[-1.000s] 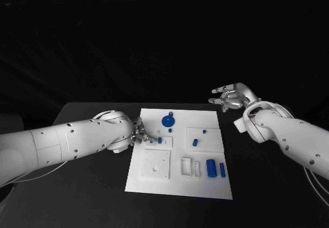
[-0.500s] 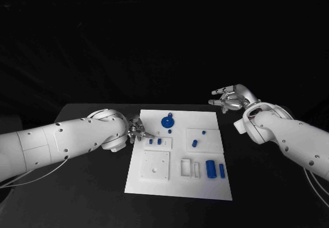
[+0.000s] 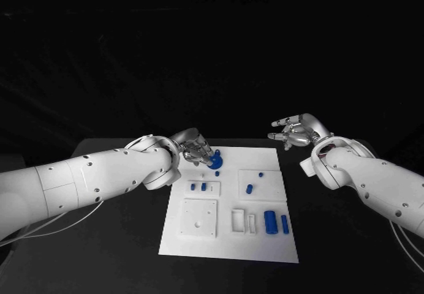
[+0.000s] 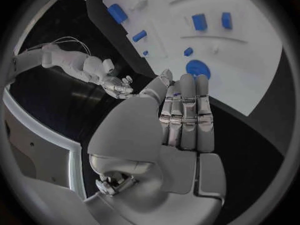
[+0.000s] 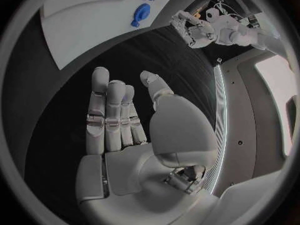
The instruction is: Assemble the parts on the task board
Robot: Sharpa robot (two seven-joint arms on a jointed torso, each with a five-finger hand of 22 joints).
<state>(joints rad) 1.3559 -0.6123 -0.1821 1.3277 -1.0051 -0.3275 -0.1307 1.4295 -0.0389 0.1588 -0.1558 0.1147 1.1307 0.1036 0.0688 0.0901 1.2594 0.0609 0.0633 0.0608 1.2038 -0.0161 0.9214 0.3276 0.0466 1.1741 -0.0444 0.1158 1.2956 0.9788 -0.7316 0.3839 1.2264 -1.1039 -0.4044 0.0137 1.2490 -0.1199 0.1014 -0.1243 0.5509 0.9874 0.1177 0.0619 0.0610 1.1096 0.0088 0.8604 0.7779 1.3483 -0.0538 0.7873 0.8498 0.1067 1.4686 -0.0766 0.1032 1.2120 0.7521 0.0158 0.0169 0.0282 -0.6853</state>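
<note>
Left hand (image 3: pixel 193 149), fingers straight and holding nothing, hovers at the round blue part (image 3: pixel 215 160) on the board (image 3: pixel 228 242); I judge grasping it comes next. Right hand (image 3: pixel 298 130) waits open, apart.

A plain white rectangular task board (image 3: pixel 261 245) carries small solid blue plastic parts (image 3: pixel 270 222) on a matte black table (image 3: pixel 115 245), flanked by glossy white arms with silver hands (image 3: pixel 196 147).
</note>
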